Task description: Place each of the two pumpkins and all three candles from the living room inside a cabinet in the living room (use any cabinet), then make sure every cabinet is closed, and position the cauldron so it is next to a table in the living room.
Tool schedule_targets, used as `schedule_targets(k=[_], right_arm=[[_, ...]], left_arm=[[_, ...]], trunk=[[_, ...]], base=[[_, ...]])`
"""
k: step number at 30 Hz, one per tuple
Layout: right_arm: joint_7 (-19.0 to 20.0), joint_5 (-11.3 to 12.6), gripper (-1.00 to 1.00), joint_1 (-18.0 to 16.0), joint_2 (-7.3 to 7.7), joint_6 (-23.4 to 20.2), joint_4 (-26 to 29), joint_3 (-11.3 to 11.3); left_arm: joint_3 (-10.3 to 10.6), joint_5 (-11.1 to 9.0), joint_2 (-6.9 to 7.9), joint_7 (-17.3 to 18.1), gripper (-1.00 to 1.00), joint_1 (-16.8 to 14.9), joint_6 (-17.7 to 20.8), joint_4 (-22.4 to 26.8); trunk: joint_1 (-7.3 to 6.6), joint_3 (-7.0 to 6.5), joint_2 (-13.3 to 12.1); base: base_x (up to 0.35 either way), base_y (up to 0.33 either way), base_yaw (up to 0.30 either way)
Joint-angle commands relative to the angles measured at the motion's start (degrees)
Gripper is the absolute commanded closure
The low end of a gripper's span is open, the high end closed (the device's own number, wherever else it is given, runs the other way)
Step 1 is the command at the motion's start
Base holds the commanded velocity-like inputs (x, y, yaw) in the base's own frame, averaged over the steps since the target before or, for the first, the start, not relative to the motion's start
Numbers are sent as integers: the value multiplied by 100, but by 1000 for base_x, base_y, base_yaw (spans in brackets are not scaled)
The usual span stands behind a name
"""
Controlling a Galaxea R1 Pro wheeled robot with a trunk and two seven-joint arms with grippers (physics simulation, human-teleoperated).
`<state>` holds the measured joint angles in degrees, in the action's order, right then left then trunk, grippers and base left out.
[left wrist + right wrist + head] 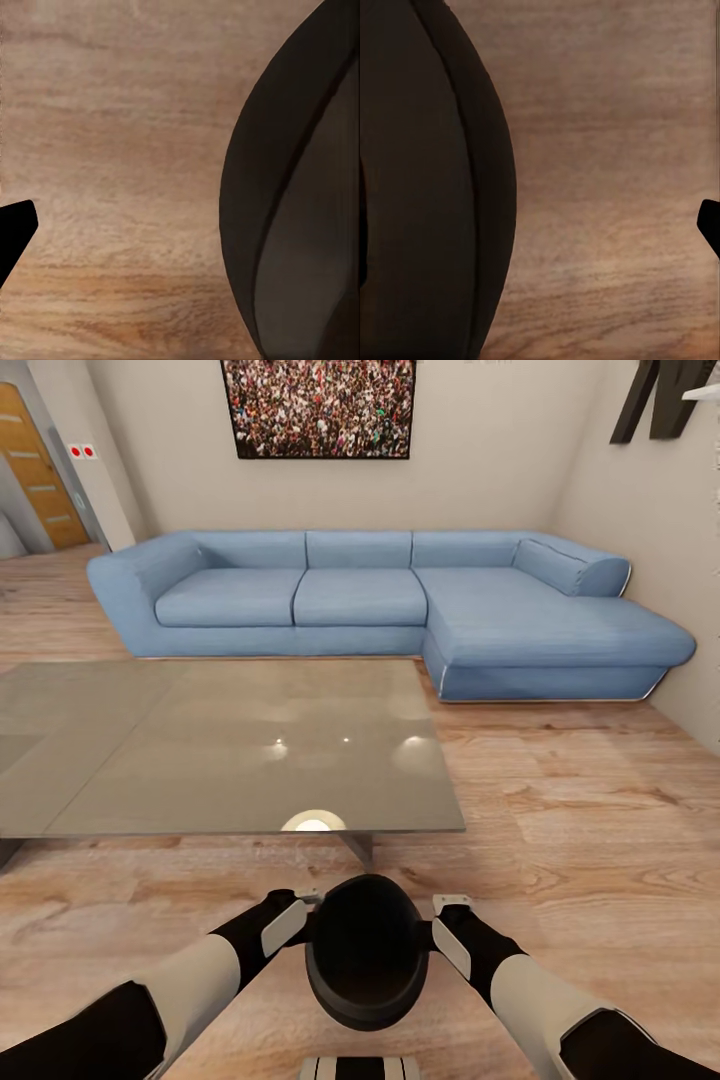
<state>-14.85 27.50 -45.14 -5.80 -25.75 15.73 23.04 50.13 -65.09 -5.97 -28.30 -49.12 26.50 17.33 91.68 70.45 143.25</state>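
Observation:
A black round cauldron (366,950) hangs just above the wooden floor right in front of me, between my two grippers. My left gripper (298,920) presses against its left side and my right gripper (448,924) against its right side. In the left wrist view the cauldron's wall (300,202) sits by one side, and one black fingertip (16,229) stands far off it. The right wrist view mirrors this, with the cauldron (427,180) and a lone fingertip (709,223). Both grippers look spread open. The cabinet, pumpkins and candles are out of view.
A low glass-topped table (200,750) stands just beyond the cauldron, its near edge a short way ahead. Behind it a blue corner sofa (360,600) lines the back wall. Bare wooden floor (580,800) lies to the right of the table.

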Motion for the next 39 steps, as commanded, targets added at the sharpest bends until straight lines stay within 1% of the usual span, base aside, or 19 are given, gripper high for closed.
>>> schedule_targets(k=[1, 7, 17, 21, 30, 39], right_arm=[[0, 1, -100, -1, 0, 0, 0, -1], [0, 1, -100, 0, 0, 0, 0, -1], [0, 1, -100, -4, 0, 0, 0, -1], [0, 1, -100, -4, 0, 0, 0, -1], [0, 1, -100, -2, 0, 0, -5, -1], [0, 1, -100, -4, 0, 0, -8, -1]], left_arm=[[5, 49, 1, -8, -100, -1, 12, -1], [5, 49, -1, -9, -100, -1, 13, -1], [3, 49, -9, 0, -100, -1, 13, 13], [-1, 49, -8, 0, -100, -1, 13, 16], [1, 49, -10, 1, -100, -1, 13, 16], [-3, 49, -10, 2, -100, -1, 13, 16]], trunk=[[-14, -21, -25], [-146, -128, -265], [-146, -128, -265], [-233, -200, -426], [-233, -200, -426], [-431, -362, -787]], base=[[0, 0, 0], [0, 0, 0], [0, 0, 0], [-211, 0, 0], [-44, 0, 0], [0, 0, 0]])
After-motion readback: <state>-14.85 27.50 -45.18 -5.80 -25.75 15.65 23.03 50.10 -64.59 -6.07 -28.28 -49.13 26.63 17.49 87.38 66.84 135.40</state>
